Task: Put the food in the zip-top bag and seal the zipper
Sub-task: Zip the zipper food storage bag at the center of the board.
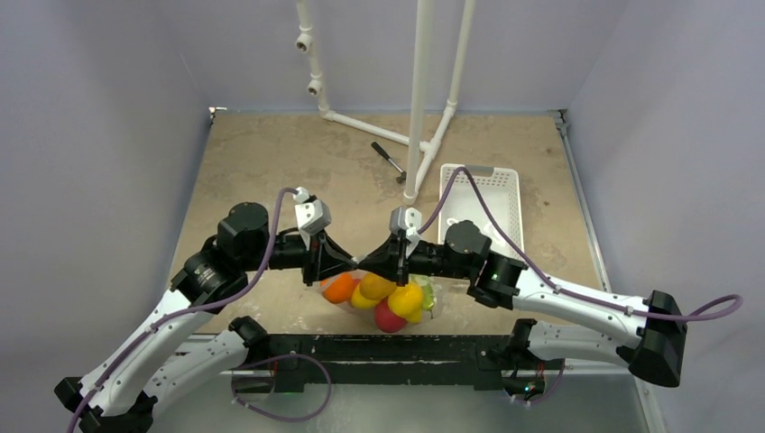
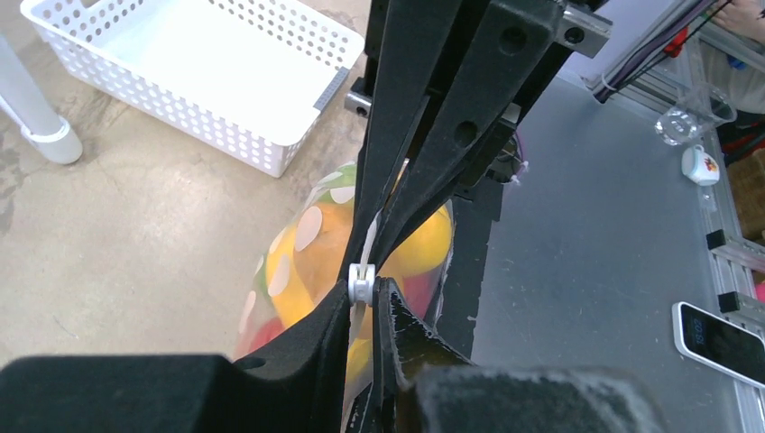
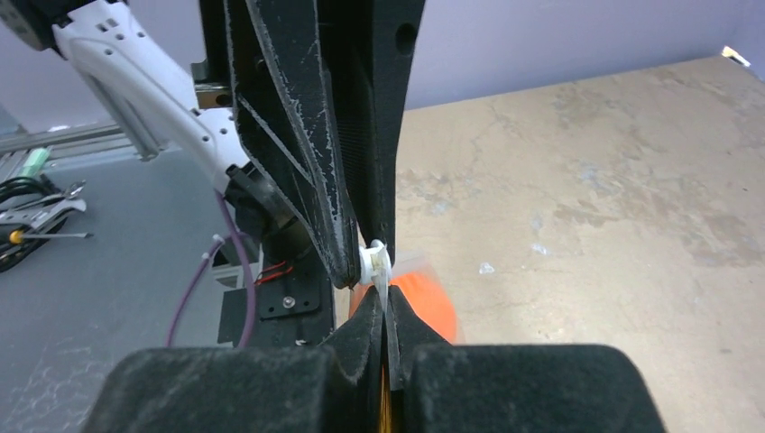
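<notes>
Together, left jaws and right jaws pinch zipper (image 2: 361,285); zip-top bag (image 2: 302,236) holding food (image 1: 388,298) near table (image 1: 271,162) front edge, tray (image 1: 516,194) apart.

A: Where's the zip-top bag (image 1: 428,305)?
B: Over the worktop (image 1: 262,171), near edge, btwn the two arm bases. Food (image 1: 390,300) inside it.
A: Grippers?
B: Both at the bag's top, far-left corner, tip to tip on the zipper (image 2: 361,287). Left gripper (image 1: 350,265) on the left, right gripper (image 1: 367,265) on the right, each clamped on the strip.
A: The rest?
B: Tray (image 1: 519,203) behind the bag, to the right. Pipe stand (image 1: 419,108) straight behind the bag. Tool (image 1: 390,161) behind the bag too, just left of the stand's foot.
</notes>
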Robot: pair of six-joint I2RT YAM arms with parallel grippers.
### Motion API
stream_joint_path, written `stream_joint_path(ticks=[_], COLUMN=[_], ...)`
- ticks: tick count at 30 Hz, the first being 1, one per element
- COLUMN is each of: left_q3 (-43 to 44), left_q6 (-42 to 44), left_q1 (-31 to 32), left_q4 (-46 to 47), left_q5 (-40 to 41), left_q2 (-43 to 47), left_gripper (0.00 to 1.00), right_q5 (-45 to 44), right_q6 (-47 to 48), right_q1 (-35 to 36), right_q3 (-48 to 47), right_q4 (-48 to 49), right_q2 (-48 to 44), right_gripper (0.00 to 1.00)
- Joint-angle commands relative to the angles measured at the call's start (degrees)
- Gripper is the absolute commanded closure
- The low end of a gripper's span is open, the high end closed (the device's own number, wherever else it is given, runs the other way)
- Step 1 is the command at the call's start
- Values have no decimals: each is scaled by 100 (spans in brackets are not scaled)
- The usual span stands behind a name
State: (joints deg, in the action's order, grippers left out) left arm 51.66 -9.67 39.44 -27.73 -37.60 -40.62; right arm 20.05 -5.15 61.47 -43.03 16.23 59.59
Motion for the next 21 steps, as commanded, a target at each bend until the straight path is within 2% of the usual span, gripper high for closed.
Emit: stream_joint_path(ticks=[1, 5, 8, 18, 21], left_q3=[76, 57, 30, 521, 730], left_q6=[-249, -366, -477, -233, -83], left_q1=[-4, -2, -5, 2, 2], left_q4=[-277, -385, -406, -720, -859], left_q5=[183, 291, 443, 559, 557], left_q2=[-26, -109, -136, -212, -265], left_gripper=[87, 88, 100, 100, 100], right_q5=[-835, -1037, -1147, -601, -519], right_q6=[-220, -347, -382, -215, -106], right_q1=[-39, -40, -41, -39, -39], right_q3=[31, 60, 40, -248, -403], right_q4=[791, 799, 753, 131, -151], right_q2=[-290, -405, -503, -648, -601], right_gripper=[100, 100, 100, 100, 92])
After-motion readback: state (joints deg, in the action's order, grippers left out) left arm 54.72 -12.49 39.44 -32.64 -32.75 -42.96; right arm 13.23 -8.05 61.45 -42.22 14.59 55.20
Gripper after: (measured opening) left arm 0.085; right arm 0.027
